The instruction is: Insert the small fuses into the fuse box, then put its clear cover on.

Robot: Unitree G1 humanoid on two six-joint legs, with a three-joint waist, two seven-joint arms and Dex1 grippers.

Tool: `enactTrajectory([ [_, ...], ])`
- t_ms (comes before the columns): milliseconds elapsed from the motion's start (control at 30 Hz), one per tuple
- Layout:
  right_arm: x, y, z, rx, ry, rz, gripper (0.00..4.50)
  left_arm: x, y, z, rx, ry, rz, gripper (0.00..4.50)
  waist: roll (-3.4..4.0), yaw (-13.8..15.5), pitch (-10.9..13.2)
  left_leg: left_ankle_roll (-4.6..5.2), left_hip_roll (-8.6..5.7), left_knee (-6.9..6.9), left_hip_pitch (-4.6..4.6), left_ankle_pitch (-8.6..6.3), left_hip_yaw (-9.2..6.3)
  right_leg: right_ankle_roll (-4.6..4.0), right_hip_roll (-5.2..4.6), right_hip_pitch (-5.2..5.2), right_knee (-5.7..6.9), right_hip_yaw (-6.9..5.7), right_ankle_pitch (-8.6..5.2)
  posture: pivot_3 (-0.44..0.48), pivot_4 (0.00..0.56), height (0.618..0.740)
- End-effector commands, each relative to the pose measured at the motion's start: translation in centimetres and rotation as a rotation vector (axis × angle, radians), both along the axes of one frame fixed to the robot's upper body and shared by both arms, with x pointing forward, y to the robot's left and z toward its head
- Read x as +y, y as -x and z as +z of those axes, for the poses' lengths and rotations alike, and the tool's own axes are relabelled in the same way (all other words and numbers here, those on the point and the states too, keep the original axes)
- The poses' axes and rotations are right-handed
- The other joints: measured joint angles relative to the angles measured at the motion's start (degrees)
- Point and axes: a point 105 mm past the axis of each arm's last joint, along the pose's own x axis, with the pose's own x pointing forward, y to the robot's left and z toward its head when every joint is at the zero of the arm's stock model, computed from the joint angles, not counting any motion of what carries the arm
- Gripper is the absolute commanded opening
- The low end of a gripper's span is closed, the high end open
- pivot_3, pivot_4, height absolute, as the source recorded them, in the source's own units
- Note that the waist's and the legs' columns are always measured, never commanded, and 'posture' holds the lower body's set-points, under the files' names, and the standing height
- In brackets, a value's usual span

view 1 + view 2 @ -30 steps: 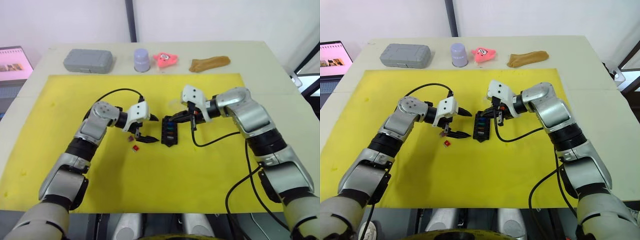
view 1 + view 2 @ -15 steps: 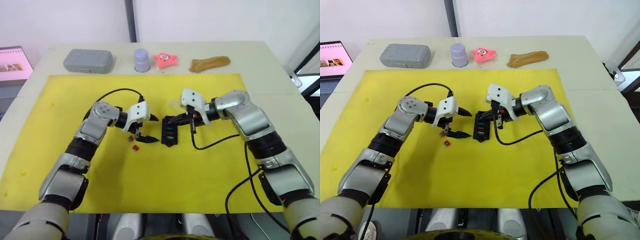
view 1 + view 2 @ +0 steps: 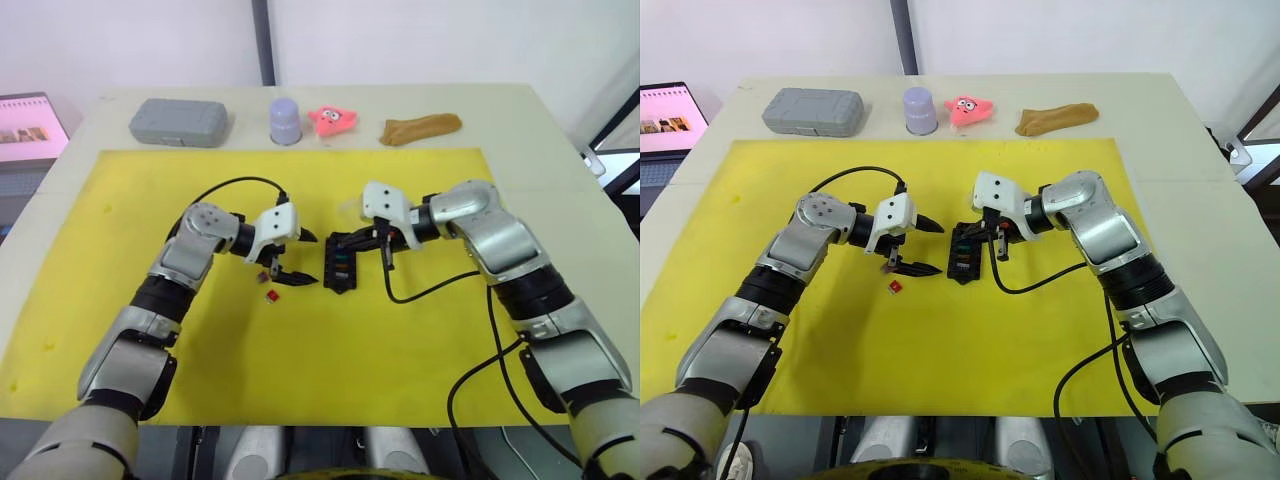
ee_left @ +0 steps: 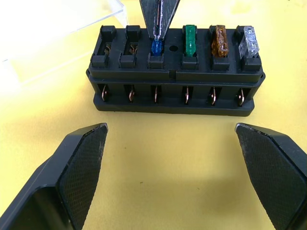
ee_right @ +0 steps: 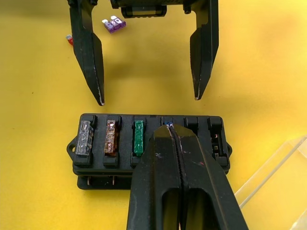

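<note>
The black fuse box (image 3: 340, 266) lies mid-mat on the yellow mat (image 3: 400, 340). Its slots hold a grey fuse (image 4: 249, 41), an amber fuse (image 4: 220, 38), a green fuse (image 4: 190, 38) and a blue fuse (image 4: 156, 46). My right gripper (image 5: 172, 130) is shut, its tips on the blue fuse in its slot. Just left of the box, my left gripper (image 3: 304, 260) stands open and empty. A purple fuse (image 5: 113, 24) and a red fuse (image 3: 269, 296) lie loose beside it. The clear cover (image 4: 62, 33) rests behind the box.
Along the table's far edge sit a grey case (image 3: 178, 122), a lilac cup (image 3: 285, 120), a pink toy (image 3: 334, 119) and a brown object (image 3: 420, 127). A laptop screen (image 3: 30, 125) stands off the table's left side. Black cables loop from both wrists.
My right gripper has shifted a little left and lower onto the fuse box. The left arm and the loose fuses have stayed where they were.
</note>
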Motion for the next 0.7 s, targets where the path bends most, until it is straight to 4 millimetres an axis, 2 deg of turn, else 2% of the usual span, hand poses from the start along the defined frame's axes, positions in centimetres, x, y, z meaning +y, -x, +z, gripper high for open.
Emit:
enactTrajectory([
  [33, -0.5, 0.0, -0.8, 0.043, 0.018, -0.037, 0.01, 0.1, -0.1, 1.3, -0.051, 0.012, -0.008, 4.5, 0.0, 0.0, 0.0, 0.0, 0.0, 0.0, 0.0, 0.0, 0.0, 0.0, 0.0, 0.0, 0.0, 0.0, 0.0, 0.0, 0.15, 0.74],
  [233, 0.9, 0.7, 4.3, 0.003, -0.141, -0.016, 0.01, 0.5, -0.2, 2.2, -0.054, 0.036, 0.006, 4.5, 0.01, 0.0, 0.0, 0.0, 0.0, 0.0, -0.05, 0.0, -0.01, 0.0, 0.0, -0.05, 0.0, 0.0, 0.0, 0.0, 0.15, 0.74],
  [333, 0.8, 1.3, 5.5, -0.028, -0.162, -0.014, 0.01, 1.0, -0.1, 3.0, -0.053, 0.056, 0.017, 4.5, 0.01, -0.1, 0.0, 0.0, 0.01, 0.0, -0.11, 0.0, -0.01, 0.0, -0.01, -0.14, 0.0, 0.01, 0.0, 0.0, 0.15, 0.74],
  [467, -0.6, 2.0, 6.1, -0.091, -0.138, -0.028, 0.01, 2.2, 0.0, 4.9, -0.056, 0.108, 0.042, 4.5, 0.0, 0.1, 0.0, 0.0, 0.02, 0.0, -0.14, 0.0, -0.03, 0.0, -0.01, -0.14, 0.0, 0.0, 0.0, 0.0, 0.15, 0.74],
  [633, -5.7, 3.4, 5.8, -0.143, -0.03, -0.106, 0.01, 7.4, 1.6, 6.6, -0.023, 0.069, 0.129, 4.5, -0.01, 0.2, 0.0, 0.03, 0.0, -0.04, -0.16, -0.02, -0.03, 0.0, -0.02, -0.14, -0.04, 0.0, 0.0, 0.0, 0.15, 0.74],
  [700, -7.3, 4.1, 5.6, -0.137, 0.005, -0.132, 0.54, 9.1, 2.3, 6.5, -0.007, 0.032, 0.167, 4.5, 0.01, 0.1, 0.0, 0.06, 0.0, -0.06, -0.14, -0.04, -0.01, 0.0, -0.02, -0.14, -0.05, 0.0, 0.0, 0.0, 0.15, 0.74],
])
